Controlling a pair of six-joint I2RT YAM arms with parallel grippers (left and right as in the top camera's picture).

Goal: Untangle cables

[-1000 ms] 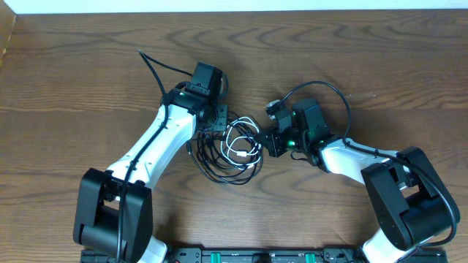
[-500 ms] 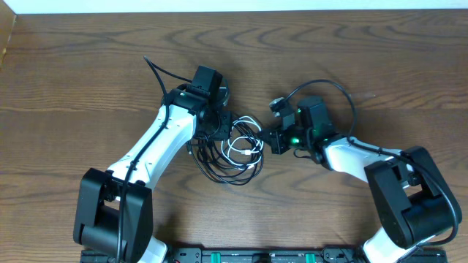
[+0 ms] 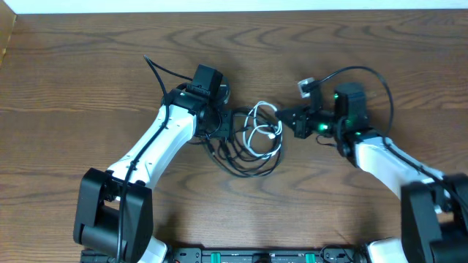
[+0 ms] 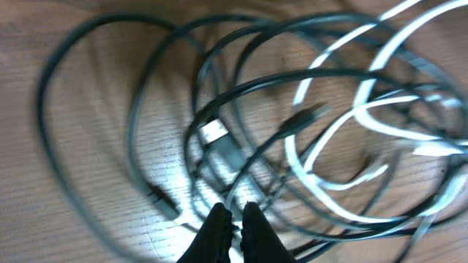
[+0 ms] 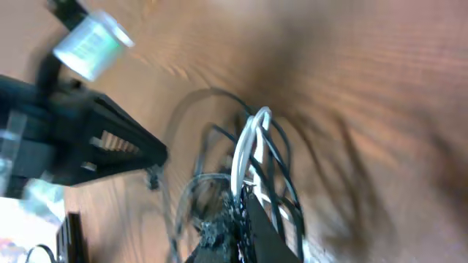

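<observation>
A tangle of thin cables lies at mid-table: white cable loops (image 3: 257, 131) laced through black cable loops (image 3: 245, 166). My left gripper (image 3: 225, 123) is at the tangle's left edge. In the left wrist view its fingers (image 4: 234, 219) are shut on a black cable (image 4: 131, 124), with the white cable (image 4: 322, 157) and a small plug end (image 4: 214, 131) just ahead. My right gripper (image 3: 287, 119) is at the tangle's right edge. In the right wrist view its fingers (image 5: 238, 213) are shut on the white cable (image 5: 245, 142), which rises taut among black strands (image 5: 281, 157).
The wooden table (image 3: 88, 73) stretches all round the tangle. A thicker black arm cable (image 3: 153, 71) arcs off the left arm and another (image 3: 365, 73) loops over the right wrist. The left arm (image 5: 80, 139) shows in the right wrist view.
My right gripper has moved right and a little up with the white cable, dragging the tangle rightward and stretching it. The left gripper has stayed nearly in place.
</observation>
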